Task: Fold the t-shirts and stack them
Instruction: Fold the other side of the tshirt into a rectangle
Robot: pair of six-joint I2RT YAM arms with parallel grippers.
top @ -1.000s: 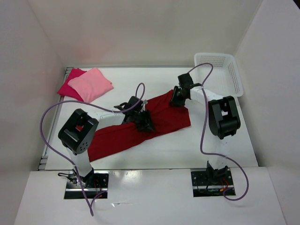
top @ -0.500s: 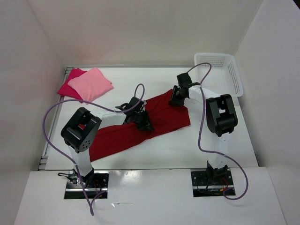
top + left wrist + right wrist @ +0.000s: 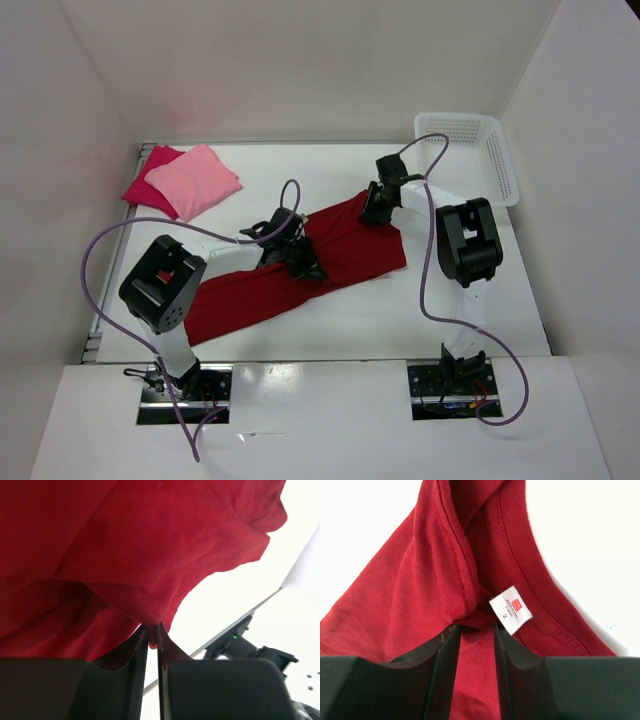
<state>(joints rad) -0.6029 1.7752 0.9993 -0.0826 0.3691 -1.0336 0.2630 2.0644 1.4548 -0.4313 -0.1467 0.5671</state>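
Dark red shirt lies spread diagonally at frame centre, folded lengthwise into a long strip. Its near edge has just been pinched by the closing left gripper; the right gripper is still part open around the collar fold beside the label. Once both holds are set, folding can likely continue. At upper left the pink shirt covers most of the crimson shirt; the top view shows both grippers' fingers

Bright even white light, soft shadows, slightly blurred close-ups.
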